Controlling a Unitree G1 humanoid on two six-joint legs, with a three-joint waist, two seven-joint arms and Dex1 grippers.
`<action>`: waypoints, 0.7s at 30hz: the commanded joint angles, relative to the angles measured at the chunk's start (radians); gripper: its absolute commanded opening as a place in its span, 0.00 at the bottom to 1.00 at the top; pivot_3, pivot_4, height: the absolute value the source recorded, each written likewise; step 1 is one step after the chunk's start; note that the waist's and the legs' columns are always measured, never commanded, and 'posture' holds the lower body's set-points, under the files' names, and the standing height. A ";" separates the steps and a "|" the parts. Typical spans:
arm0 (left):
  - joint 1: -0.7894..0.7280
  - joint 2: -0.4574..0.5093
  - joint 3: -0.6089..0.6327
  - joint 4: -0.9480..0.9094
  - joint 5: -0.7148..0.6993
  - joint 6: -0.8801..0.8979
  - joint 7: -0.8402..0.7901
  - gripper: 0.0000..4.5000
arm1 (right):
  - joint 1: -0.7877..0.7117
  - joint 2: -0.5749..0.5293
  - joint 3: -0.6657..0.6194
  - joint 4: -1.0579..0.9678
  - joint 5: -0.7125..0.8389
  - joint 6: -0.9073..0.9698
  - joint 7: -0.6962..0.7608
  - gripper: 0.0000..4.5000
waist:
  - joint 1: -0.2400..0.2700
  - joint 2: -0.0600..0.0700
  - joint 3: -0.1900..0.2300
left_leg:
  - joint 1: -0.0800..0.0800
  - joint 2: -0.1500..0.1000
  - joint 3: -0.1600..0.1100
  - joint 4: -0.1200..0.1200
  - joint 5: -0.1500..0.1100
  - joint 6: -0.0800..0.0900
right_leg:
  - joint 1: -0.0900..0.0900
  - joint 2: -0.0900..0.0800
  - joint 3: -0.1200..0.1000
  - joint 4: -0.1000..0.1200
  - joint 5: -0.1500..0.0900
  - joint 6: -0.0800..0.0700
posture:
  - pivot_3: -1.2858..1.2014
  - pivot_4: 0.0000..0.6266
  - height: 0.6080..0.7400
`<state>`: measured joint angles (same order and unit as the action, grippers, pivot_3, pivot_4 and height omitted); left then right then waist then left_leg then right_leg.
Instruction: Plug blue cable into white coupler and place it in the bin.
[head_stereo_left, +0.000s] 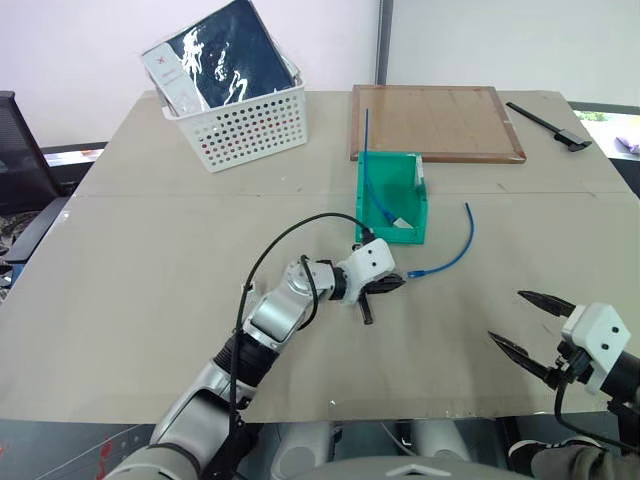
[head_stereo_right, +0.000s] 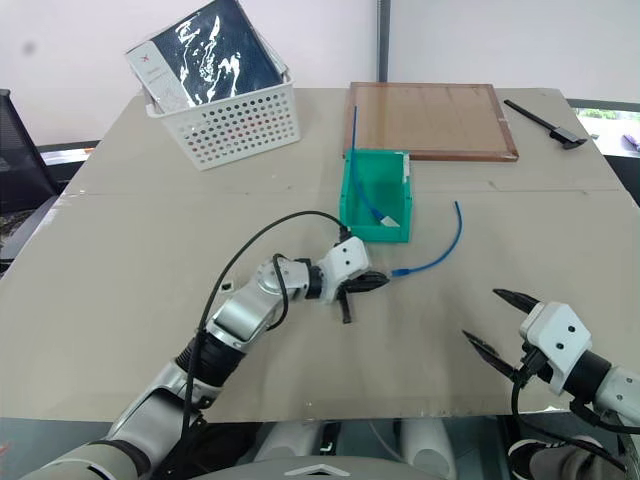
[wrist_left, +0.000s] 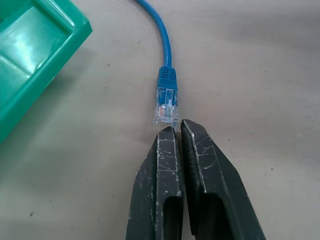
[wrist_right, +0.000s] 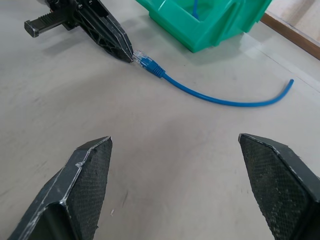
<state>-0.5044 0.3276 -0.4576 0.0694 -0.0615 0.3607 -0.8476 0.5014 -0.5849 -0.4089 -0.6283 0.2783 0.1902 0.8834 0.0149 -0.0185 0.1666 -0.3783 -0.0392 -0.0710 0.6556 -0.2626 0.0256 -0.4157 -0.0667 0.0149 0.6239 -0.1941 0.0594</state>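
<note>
The blue cable (head_stereo_left: 452, 254) is left lying loose on the tabletop (head_stereo_left: 150, 300) just beside the bin (head_stereo_left: 392, 199), its clear plug turned toward the left tool (wrist_left: 176, 129) — which is closed tight on nothing, its tips just short of the plug. The right tool (wrist_right: 175, 145) is held wide and empty, well apart.

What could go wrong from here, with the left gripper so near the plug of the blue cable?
1. The left gripper is shut, its tips just short of the blue cable plug. It holds nothing; moving forward may push the plug away.
2. The cable lies loose on the table beside the green bin, so it may slide when nudged.
3. The right gripper is open, far from the cable, and cannot steady it.
</note>
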 joint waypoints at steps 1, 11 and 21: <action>0.002 -0.003 0.000 0.020 0.004 -0.032 -0.027 0.01 | 0.015 -0.004 -0.014 -0.034 0.004 -0.025 -0.022 0.89 | 0.000 0.000 0.000 | 0.000 0.000 0.000 0.000 0.000 0.000 | 0.000 0.000 0.000 0.000 0.000 0.000 | 0.52 0.24 1.00; -0.029 -0.028 0.055 0.048 -0.001 -0.094 -0.020 0.48 | 0.016 -0.002 0.034 -0.030 -0.009 -0.039 -0.066 0.89 | 0.000 0.000 0.000 | 0.000 0.000 0.000 0.000 0.000 0.000 | 0.000 0.000 0.000 0.000 0.000 0.000 | 0.52 0.24 1.00; -0.092 -0.097 0.002 0.184 0.068 -0.151 -0.018 0.59 | 0.060 0.005 0.032 -0.039 -0.016 -0.062 -0.096 0.89 | 0.000 0.000 0.000 | -0.001 0.000 0.000 0.001 0.000 0.000 | 0.000 0.000 -0.001 0.000 0.000 0.000 | 0.52 0.24 1.00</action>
<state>-0.5830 0.2438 -0.4441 0.2456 -0.0028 0.2362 -0.8685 0.5503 -0.5815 -0.3614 -0.6284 0.2602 0.1480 0.7979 0.0148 -0.0187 0.1667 -0.3789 -0.0397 -0.0713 0.6565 -0.2627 0.0256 -0.4156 -0.0665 0.0144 0.6239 -0.1942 0.0598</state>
